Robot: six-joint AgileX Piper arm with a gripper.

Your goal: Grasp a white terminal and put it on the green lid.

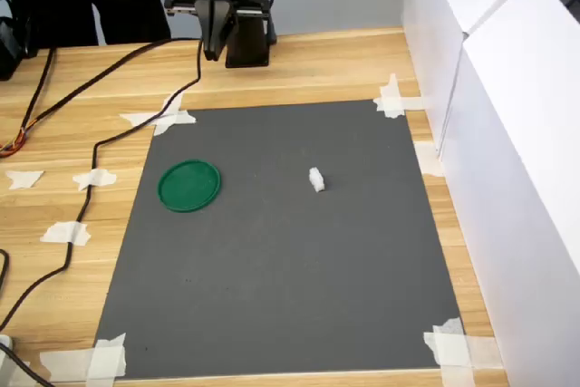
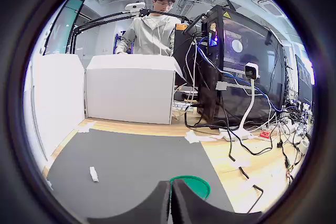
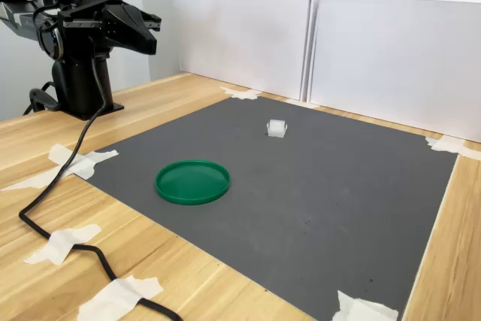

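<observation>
The white terminal [image 1: 316,179] [image 3: 277,128] [image 2: 94,174] lies alone on the dark grey mat, a small ridged block. The green lid [image 1: 189,186] [image 3: 192,181] [image 2: 195,184] lies flat on the mat, to the first exterior view's left of the terminal, with nothing on it. My gripper [image 1: 213,47] [image 3: 152,28] [image 2: 171,203] hangs high above the table's far edge, close to the arm's base and well away from both things. Its fingers are pressed together with nothing between them.
White panels [image 1: 489,88] wall the mat along the first exterior view's right. Black cables [image 1: 100,142] cross the wood beside the mat, among torn tape pieces [image 1: 163,118]. A person [image 2: 152,30] stands behind the white boxes in the wrist view, next to a computer rack [image 2: 236,66].
</observation>
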